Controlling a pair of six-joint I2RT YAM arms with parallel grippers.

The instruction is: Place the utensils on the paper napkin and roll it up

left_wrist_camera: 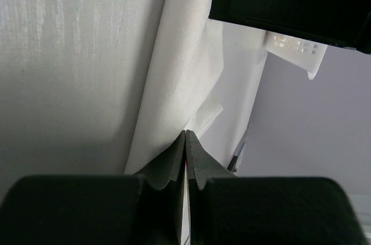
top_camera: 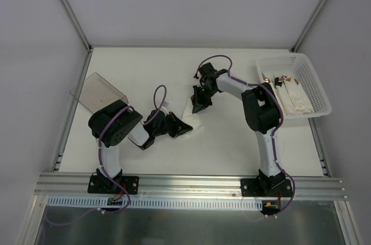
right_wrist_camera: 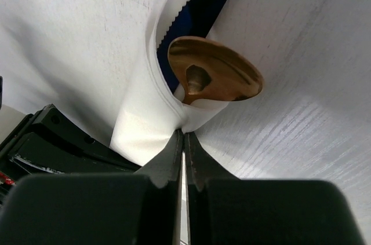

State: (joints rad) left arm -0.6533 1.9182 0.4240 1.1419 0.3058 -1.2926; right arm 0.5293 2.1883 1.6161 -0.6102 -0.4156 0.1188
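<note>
The white paper napkin lies mid-table, folded over between my two grippers. In the right wrist view the napkin curls around a tan-brown spoon bowl, one of the utensils, and my right gripper is shut on the fold just below the spoon. In the left wrist view my left gripper is shut on the napkin's near edge. From above, the left gripper and right gripper stand close together at opposite ends of the napkin. Something dark also shows inside the fold.
A white perforated basket holding several white wrapped bundles stands at the right edge of the table. A clear smoky plastic container lies at the left. The right gripper's black body looms just beyond the left gripper.
</note>
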